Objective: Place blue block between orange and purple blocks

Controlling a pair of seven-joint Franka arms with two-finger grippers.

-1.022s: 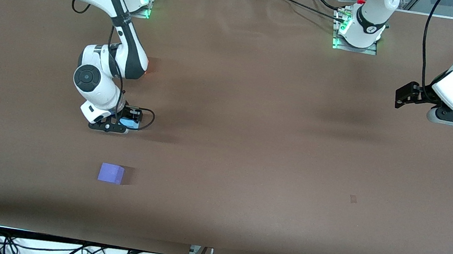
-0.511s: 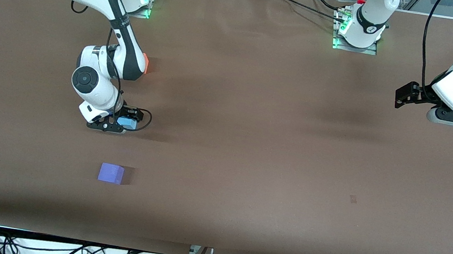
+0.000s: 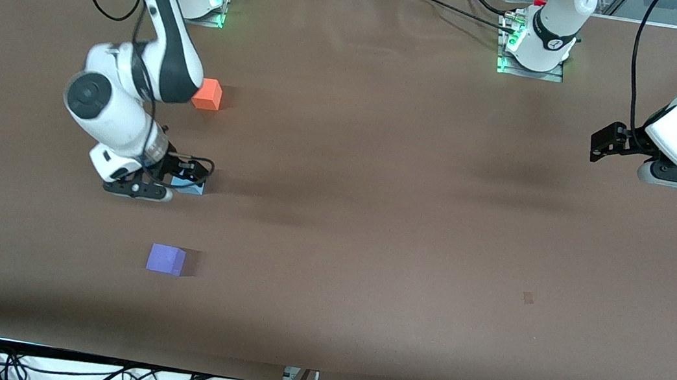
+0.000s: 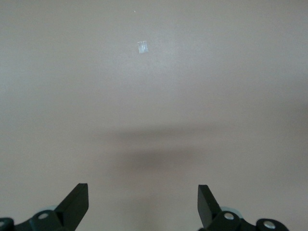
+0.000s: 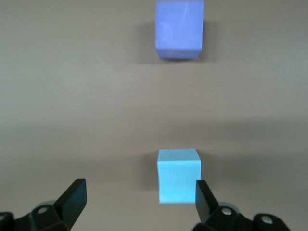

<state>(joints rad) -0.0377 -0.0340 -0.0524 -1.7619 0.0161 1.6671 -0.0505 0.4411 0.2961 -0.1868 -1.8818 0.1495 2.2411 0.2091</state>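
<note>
**Operator:** My right hand (image 3: 164,183) hangs well above the brown tabletop (image 3: 378,189), fingers spread wide and gripping nothing. The small matte sky-blue cube (image 3: 190,186) sits on the tabletop beside one fingertip in the right wrist view, free of the hand.

**Observer:** And where is that cube relative to the other two?

**Operator:** In the front view it lies between them: the bright orange matte cube (image 3: 207,94) is farther from the front camera, the violet-purple matte cube (image 3: 166,259) nearer. All three stand well apart, in a rough line at the right arm's end of the tabletop. My right wrist view shows the purple one (image 5: 178,30) in line with the blue one (image 5: 178,175).

**Observer:** The other arm?

**Operator:** My left hand (image 3: 665,169) waits in the air over its own end of the tabletop, fingers (image 4: 77,204) spread, holding nothing. Its wrist view shows bare tabletop with a small pale mark (image 4: 142,47).
</note>
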